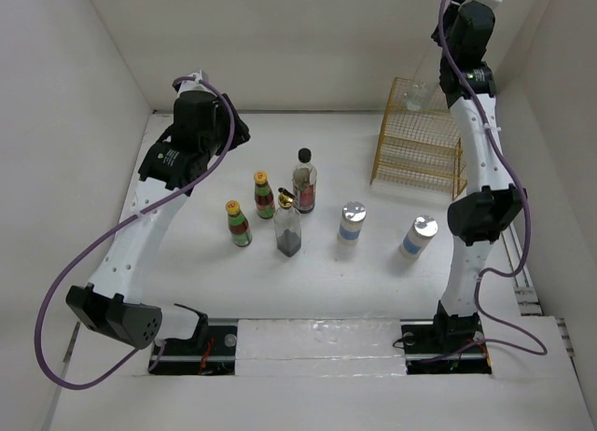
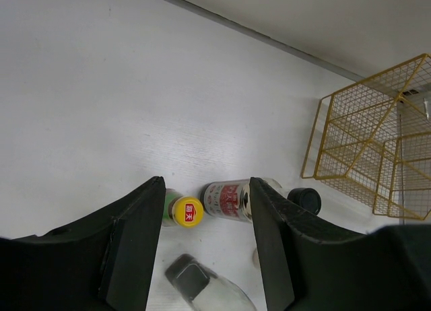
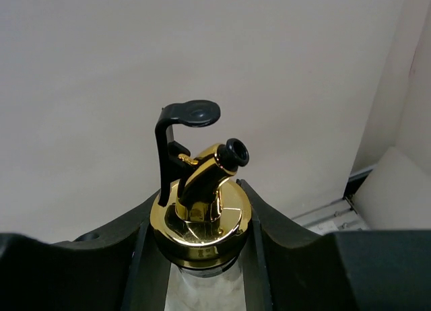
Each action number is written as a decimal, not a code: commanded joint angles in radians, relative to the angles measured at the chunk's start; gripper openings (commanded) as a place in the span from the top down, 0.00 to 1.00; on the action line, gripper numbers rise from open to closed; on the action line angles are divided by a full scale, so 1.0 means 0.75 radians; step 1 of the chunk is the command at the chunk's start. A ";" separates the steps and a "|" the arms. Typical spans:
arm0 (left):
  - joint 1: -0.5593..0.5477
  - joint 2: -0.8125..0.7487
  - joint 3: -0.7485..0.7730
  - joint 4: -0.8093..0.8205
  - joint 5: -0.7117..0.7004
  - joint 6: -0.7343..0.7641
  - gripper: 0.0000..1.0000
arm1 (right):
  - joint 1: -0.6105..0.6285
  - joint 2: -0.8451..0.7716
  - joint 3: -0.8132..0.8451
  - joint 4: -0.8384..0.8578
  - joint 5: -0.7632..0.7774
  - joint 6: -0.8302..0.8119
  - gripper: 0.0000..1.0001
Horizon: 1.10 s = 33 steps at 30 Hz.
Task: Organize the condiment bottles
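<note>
Gold-pourer glass bottle [image 3: 202,217] was clamped between right gripper [image 3: 201,206] jaws, held above yellow wire rack [image 1: 420,151]. Six other condiment bottles [image 1: 287,228] stood mid-table [image 1: 373,286]. Left gripper [image 2: 206,190] hovered over them, jaws apart, empty.

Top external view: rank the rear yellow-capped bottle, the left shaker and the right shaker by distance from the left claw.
1. rear yellow-capped bottle, left of centre, closest to the left claw.
2. left shaker, right of centre.
3. right shaker, far right.
</note>
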 commanded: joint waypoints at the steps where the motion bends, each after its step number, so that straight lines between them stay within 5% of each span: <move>1: -0.001 0.002 0.017 0.026 0.014 0.002 0.51 | -0.037 -0.050 0.094 0.191 0.029 0.031 1.00; 16: -0.001 0.058 0.054 0.026 0.041 0.002 0.51 | -0.050 0.069 0.120 0.324 0.112 0.056 0.99; 33: -0.001 0.058 0.099 0.026 0.014 0.002 0.51 | 0.075 0.058 -0.362 0.370 0.163 0.082 0.95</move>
